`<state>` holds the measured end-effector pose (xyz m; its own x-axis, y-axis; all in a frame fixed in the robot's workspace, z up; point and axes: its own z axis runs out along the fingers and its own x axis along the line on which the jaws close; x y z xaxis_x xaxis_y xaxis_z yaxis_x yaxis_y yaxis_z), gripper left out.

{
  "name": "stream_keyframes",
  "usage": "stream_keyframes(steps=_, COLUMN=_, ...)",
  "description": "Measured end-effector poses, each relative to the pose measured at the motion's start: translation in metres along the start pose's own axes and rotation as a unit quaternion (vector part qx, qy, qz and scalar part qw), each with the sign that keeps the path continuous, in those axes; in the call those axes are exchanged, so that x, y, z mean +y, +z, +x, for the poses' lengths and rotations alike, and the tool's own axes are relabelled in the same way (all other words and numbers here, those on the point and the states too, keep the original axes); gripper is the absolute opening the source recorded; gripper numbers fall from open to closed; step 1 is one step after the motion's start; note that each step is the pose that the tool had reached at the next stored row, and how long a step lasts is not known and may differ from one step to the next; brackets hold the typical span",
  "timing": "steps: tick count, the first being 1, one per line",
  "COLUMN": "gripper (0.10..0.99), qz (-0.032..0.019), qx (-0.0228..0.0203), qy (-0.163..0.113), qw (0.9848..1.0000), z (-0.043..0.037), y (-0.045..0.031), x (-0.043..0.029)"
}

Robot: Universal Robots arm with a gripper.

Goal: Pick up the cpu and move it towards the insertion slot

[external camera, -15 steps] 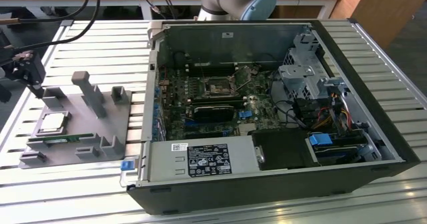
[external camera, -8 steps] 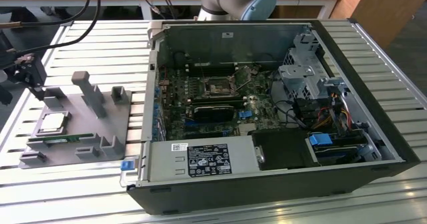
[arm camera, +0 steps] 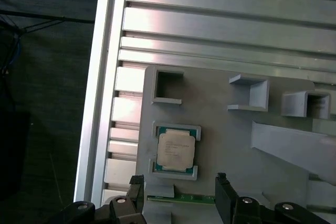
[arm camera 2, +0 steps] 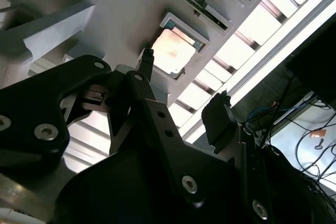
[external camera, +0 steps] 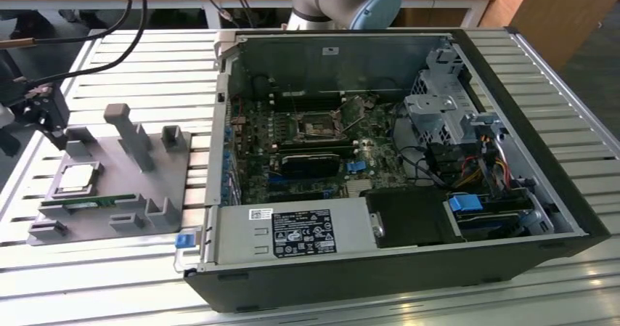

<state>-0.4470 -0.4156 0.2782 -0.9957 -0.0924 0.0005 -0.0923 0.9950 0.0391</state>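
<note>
Cpu [arm camera: 176, 149]: lying flat, metal top up, in its square pocket on the grey fixture [arm camera: 226, 140], not being gripped. Hovering just over the fixture, fingers spread wide and grasping nothing: gripper [arm camera: 178, 188], its two dark fingers showing on either side of the cpu's pocket in both wrist views. Lying in a narrow groove of the fixture, just beside the cpu's pocket: green memory stick [arm camera: 191, 199]. Carrying the fixture: slatted aluminium table [external camera: 145, 57]. Sitting well apart from the fixture, toward the exterior view's right, inside the open computer case [external camera: 542, 144] on the green motherboard [external camera: 257, 159]: insertion slot [external camera: 318, 126], showing a dark centre within a metal frame.
</note>
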Motion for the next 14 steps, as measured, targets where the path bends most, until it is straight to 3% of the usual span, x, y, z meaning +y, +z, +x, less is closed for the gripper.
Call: stream_keyframes(steps=14, gripper=0.647, qz=0.0000, qx=0.0001, qy=-0.002, qw=1.0000, z=0.0003, y=0.0124, x=-0.0029)
